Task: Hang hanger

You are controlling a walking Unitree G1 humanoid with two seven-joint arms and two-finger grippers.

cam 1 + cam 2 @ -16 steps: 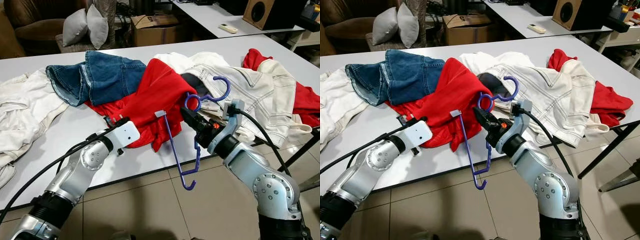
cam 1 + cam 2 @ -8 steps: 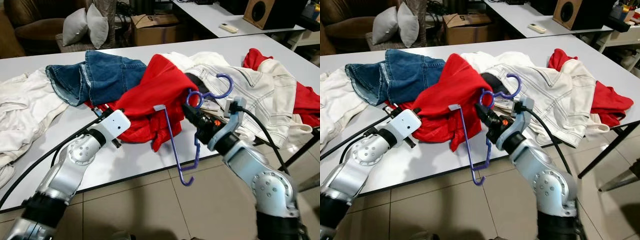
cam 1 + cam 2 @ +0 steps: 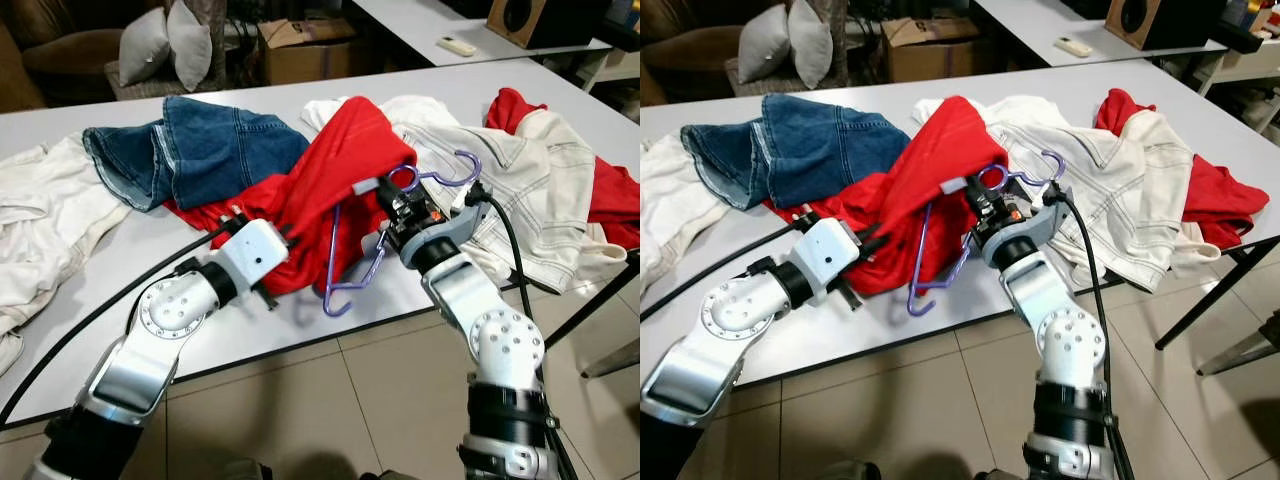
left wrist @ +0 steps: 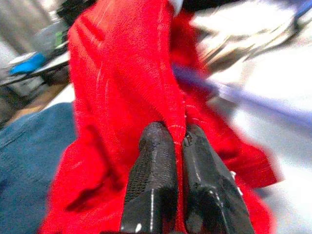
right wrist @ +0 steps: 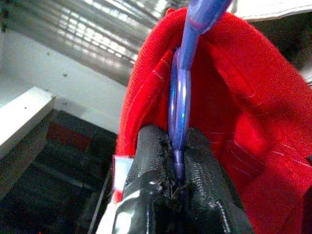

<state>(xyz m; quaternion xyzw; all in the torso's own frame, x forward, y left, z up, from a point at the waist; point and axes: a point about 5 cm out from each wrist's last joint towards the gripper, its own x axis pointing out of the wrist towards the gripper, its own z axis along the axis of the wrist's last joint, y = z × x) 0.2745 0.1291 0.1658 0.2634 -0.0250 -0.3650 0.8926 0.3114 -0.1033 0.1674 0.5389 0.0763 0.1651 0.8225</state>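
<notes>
Nearest the camera, the left claw (image 3: 283, 240) is pinched tight on a fold of the red garment (image 3: 325, 175), the cloth squeezed between its two black fingers (image 4: 155, 161) in the left wrist view. Just beside it, the right claw (image 3: 392, 208) is clamped on the purple hanger (image 3: 352, 262) near its neck, the plastic caught between the fingertips (image 5: 197, 161) in the right wrist view. The hanger sits partly inside the red garment, with one white-tipped end poking up against the cloth, its hook (image 3: 455, 170) standing above the white jacket (image 3: 500, 190), and its lower arm dangling over the counter (image 3: 130, 270). The likeliest trouble, as I judge it, is the pinch on the fold: it takes only a thin ridge of fabric, so a pull against the hanger could slide the cloth out and let the garment slump back on the pile. The hanger's grip is narrow too, on smooth plastic, so it could twist in the fingers if the cloth drags on one arm. Farther back, the denim piece (image 3: 200, 150) overlaps the red cloth and might be dragged along with it.
</notes>
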